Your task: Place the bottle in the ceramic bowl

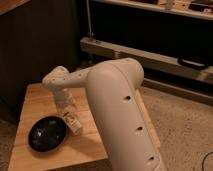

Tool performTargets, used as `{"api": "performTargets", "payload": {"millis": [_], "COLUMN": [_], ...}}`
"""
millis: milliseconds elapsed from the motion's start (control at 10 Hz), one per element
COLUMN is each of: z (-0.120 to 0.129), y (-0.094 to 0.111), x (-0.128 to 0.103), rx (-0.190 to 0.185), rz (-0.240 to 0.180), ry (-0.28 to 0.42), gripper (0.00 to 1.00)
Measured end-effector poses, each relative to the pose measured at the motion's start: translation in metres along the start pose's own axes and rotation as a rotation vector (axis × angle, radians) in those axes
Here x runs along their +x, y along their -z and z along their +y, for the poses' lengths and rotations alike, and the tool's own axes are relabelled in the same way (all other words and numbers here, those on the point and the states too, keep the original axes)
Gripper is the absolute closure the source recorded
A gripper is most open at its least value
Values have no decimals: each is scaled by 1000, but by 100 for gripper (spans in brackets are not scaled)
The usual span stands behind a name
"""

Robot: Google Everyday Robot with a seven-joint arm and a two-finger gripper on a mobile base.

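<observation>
The ceramic bowl [47, 134] is shallow, round and glossy black, and sits on the front left of the wooden table [35, 100]. My white gripper is just right of the bowl's rim, low over the table. My gripper [68, 113] points down from the white wrist [57, 80]. The large white arm [120, 110] covers the right part of the table.
The table's front edge [60, 162] is near the bowl. A dark cabinet [40, 40] stands behind the table. A metal shelf rail [150, 57] runs at the back right. Speckled floor [185, 130] lies to the right.
</observation>
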Motion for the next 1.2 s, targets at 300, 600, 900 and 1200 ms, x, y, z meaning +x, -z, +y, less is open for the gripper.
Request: {"api": "performTargets", "payload": {"millis": [300, 600, 900, 1200], "z": [-4, -14, -19, -22], "y": [-7, -10, -13, -16], "x": [0, -2, -1, -1], "rx": [-10, -11, 3, 8], "rz": [-8, -23, -22, -18], "ry": [-19, -34, -41, -48], "gripper": [35, 35, 35, 35]}}
